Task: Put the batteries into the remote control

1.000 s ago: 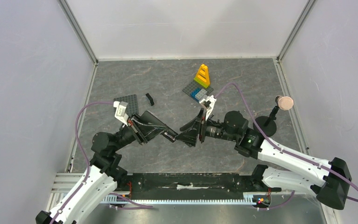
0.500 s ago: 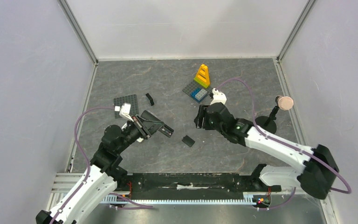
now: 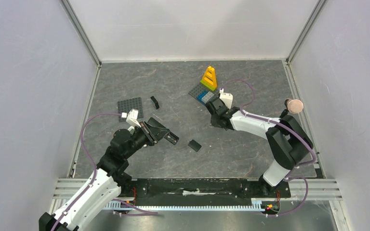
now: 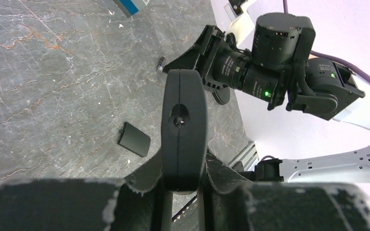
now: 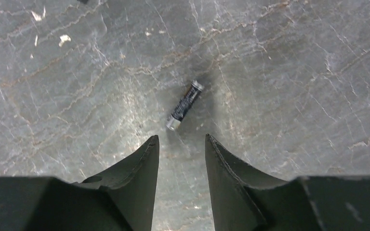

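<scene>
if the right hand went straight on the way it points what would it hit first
Most likely the small black cylindrical battery with silver ends, lying on the grey marbled tabletop just ahead of the open right hand; depth is unclear.

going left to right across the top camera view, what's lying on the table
grey studded plate → small black brick → remote gripped in the left hand → flat black piece → stack of coloured bricks → pink disc on a stand
</scene>
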You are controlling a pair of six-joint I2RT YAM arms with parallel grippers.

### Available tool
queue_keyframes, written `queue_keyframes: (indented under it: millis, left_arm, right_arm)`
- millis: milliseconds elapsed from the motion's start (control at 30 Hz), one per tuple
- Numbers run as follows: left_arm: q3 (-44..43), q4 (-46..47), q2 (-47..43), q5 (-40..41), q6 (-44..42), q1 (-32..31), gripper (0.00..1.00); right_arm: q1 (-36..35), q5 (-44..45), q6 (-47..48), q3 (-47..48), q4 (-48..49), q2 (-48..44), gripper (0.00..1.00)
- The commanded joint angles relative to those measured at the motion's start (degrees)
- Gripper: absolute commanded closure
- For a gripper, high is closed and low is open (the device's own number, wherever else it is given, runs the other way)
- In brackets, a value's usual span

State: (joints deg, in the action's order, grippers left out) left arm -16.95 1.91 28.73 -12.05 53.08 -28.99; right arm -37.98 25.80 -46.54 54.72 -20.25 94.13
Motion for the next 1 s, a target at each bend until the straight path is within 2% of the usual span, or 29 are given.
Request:
queue_keyframes:
  millis: [0,333,600,800,967]
  left_arm:
    - [0.8,4.1,0.0,1.4,1.3,0.0,0.98]
    - [0.2,4.6,1.2,1.2,0.6,0.0,0.98]
    - [0.3,4.5,1.0,0.9,1.0,0.1,0.98]
    - [0.3,4.4,1.0,0.5,1.4,0.0,0.98]
    - [0.2,4.6,1.8,-0.6,2.0,0.1,0.98]
  right_arm:
    - [0.8,3.5,-2.0,4.9,0.7,3.5,0.58]
    - [2.4,5.0,-2.5,8.2,0.3,9.5,0.64]
    - [3.5,1.4,0.1,8.8,1.1,11.4,0.78]
    - [3.6,-2.6,4.2,6.2,3.8,9.1,0.96]
    - [3.5,-10.1,10.9,2.3,8.3,2.1,1.00]
